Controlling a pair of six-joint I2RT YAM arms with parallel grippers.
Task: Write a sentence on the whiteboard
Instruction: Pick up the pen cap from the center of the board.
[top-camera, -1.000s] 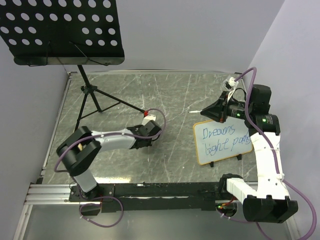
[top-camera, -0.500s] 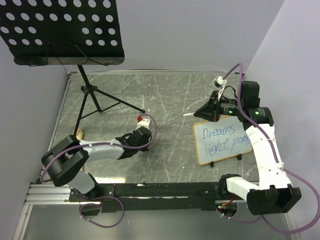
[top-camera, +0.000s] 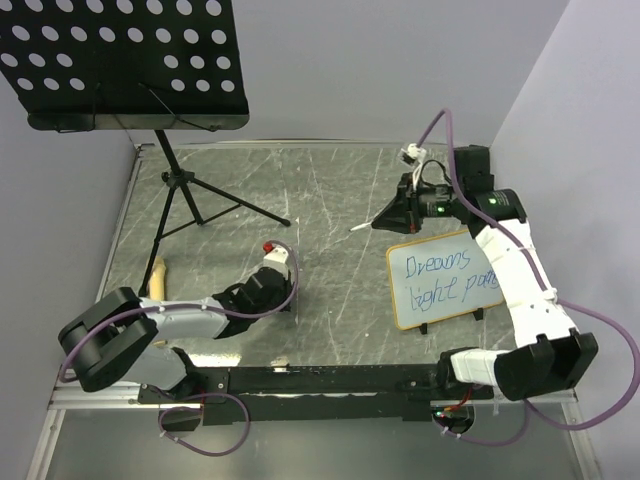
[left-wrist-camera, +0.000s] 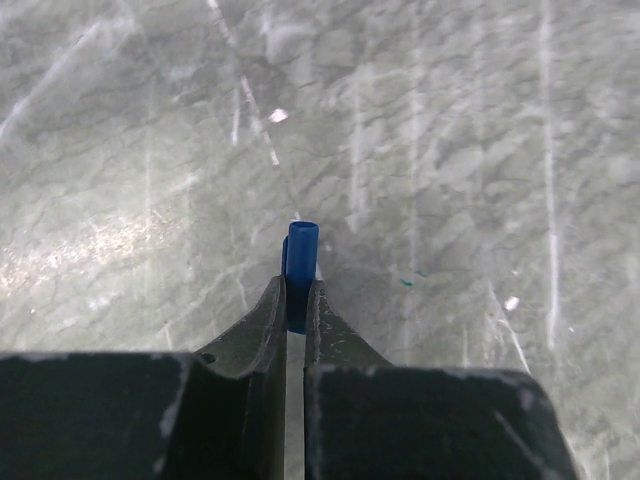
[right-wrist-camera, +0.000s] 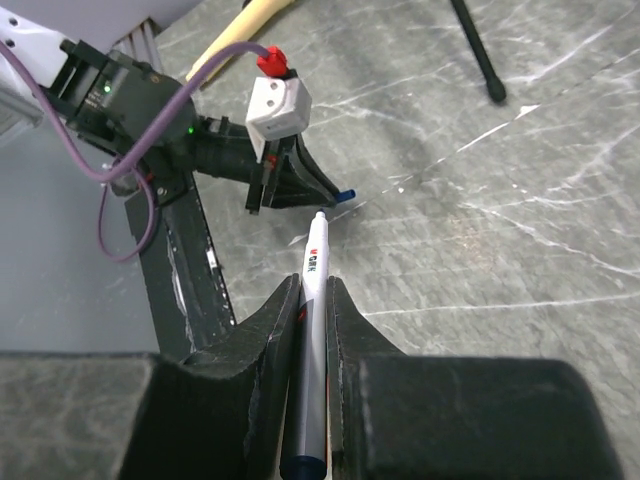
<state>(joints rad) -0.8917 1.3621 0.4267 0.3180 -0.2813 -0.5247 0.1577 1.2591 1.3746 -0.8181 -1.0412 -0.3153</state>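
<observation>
Seen from above, the whiteboard (top-camera: 445, 307), carrying the blue sentence (top-camera: 445, 275), stands propped; the right gripper (top-camera: 385, 217) hangs just past its far-left corner.

Left wrist: well left of the whiteboard, the left gripper (left-wrist-camera: 296, 290) pinches a blue cap (left-wrist-camera: 301, 245).

Right wrist: narrow fingers clamp a white marker (right-wrist-camera: 313, 280).

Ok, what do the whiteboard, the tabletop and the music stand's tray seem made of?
The whiteboard: smooth white writing face, likely melamine or coated steel, in a thin tan frame that looks like wood. The tabletop: grey marble-patterned surface with white veins and sheen, possibly laminate rather than stone. The tray: matte black perforated sheet, probably painted metal.
</observation>
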